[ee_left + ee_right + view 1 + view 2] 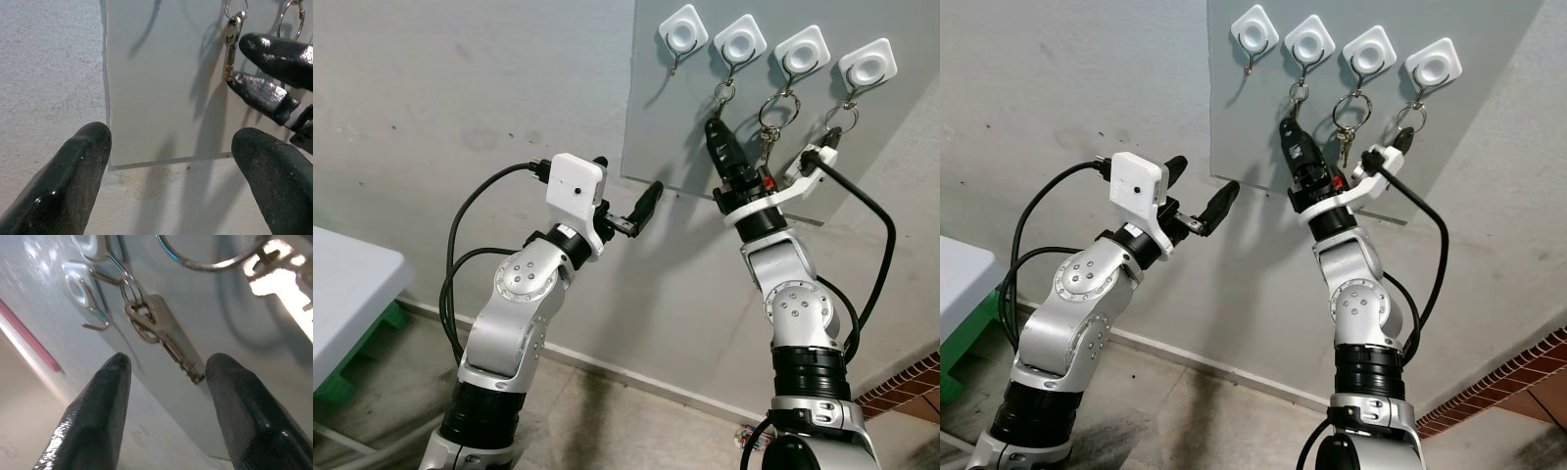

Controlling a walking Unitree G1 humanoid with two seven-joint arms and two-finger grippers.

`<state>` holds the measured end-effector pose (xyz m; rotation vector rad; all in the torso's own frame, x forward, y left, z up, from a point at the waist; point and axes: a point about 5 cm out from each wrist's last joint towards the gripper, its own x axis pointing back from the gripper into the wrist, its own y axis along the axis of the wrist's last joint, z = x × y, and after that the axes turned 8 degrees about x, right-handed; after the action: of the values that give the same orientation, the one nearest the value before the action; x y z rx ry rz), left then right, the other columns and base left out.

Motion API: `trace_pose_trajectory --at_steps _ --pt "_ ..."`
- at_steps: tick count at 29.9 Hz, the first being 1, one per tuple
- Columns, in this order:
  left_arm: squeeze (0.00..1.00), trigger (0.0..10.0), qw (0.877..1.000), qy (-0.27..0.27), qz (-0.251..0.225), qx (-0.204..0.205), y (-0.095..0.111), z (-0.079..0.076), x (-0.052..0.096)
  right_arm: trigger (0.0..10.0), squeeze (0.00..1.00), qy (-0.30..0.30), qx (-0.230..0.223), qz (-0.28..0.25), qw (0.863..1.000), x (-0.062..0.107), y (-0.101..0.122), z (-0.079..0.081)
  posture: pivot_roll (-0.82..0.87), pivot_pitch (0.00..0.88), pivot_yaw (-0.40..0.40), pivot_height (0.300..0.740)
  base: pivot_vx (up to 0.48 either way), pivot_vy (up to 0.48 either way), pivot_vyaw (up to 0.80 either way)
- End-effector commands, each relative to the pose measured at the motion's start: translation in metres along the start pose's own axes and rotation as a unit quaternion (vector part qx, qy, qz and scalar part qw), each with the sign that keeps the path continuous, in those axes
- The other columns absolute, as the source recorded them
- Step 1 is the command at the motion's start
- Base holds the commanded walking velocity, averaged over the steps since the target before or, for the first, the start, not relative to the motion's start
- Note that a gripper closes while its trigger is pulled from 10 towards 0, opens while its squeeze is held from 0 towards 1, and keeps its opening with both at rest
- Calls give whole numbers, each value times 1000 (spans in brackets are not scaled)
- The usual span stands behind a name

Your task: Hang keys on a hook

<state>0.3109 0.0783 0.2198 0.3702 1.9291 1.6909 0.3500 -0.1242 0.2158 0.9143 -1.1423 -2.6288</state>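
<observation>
1. left arm bent at the elbow, raised forward, its left pincer [628, 201] spread wide.
2. right arm reaches steeply upward, its right pincer [166, 364] parted, holding nothing.

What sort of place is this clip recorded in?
Probably a home's bare utility corner or entryway: a rough plastered wall, a grey board carrying four white hooks with keys, and a brick-patterned floor edge.

Head pair faces wall board [646, 117]; wrist cameras close.
</observation>
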Motion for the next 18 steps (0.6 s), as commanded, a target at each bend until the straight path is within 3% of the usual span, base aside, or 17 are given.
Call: trace_pose_trajectory --at_steps 1,15,16,17,18 --pt "0 10000 1000 8 -9 -9 3 1 1 10000 1000 -9 17 17 1000 6 -7 -6 31 72 -31 740 0 0 0" --pt "0 10000 998 47 30 7 -28 13 11 10000 1000 -74 61 74 993 37 -35 -35 31 70 -35 740 0 0 0" --pt "0 10000 998 55 39 12 -35 15 14 10000 620 -85 61 80 991 44 -40 -39 31 65 -35 740 0 0 0" --pt "0 10000 998 55 39 12 -35 15 14 10000 620 -85 61 80 991 44 -40 -39 31 65 -35 740 0 0 0" --pt "0 10000 997 60 45 14 -40 17 16 10000 0 -93 62 84 990 50 -44 -42 29 63 -35 740 0 0 0"
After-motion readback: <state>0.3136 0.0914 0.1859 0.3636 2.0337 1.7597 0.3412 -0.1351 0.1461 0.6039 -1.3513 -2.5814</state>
